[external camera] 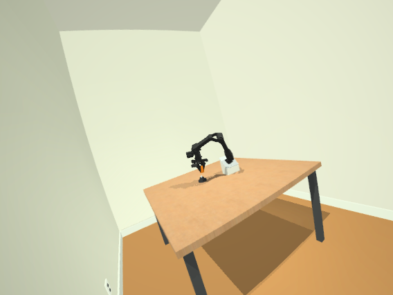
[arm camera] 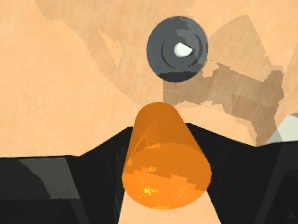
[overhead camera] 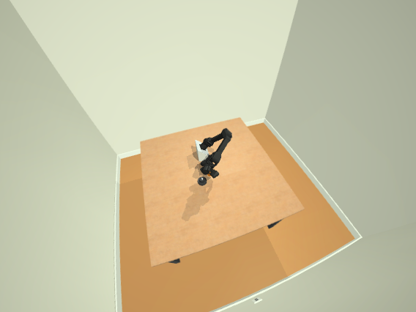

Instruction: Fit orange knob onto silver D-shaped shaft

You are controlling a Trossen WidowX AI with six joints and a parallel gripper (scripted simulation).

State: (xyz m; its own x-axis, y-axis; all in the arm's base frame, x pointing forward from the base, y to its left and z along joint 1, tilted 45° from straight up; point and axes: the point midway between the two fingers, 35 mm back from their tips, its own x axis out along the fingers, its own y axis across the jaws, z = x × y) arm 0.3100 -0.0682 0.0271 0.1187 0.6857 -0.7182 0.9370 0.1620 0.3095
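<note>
The orange knob (external camera: 202, 169) (arm camera: 165, 172) is held between the fingers of my gripper (external camera: 201, 170) (arm camera: 158, 130), which is shut on it, in the air above the table. In the top view only a sliver of orange shows under the gripper. The knob's hole is hidden. The dark round pedestal (overhead camera: 201, 182) (external camera: 202, 180) (arm camera: 172, 68) stands on the table, lower than the knob. In the wrist view it lies beyond the knob's narrow end, slightly to the right. The silver shaft (arm camera: 183, 49) is bare and stands at the pedestal's middle. The knob and shaft are apart.
The wooden table (overhead camera: 234, 205) (external camera: 235, 194) carries the arm and pedestal. The white arm base block (overhead camera: 201, 152) (external camera: 231, 168) stands behind the gripper, and a pale corner of it shows at the wrist view's right edge. Shadows of the arm fall around the pedestal.
</note>
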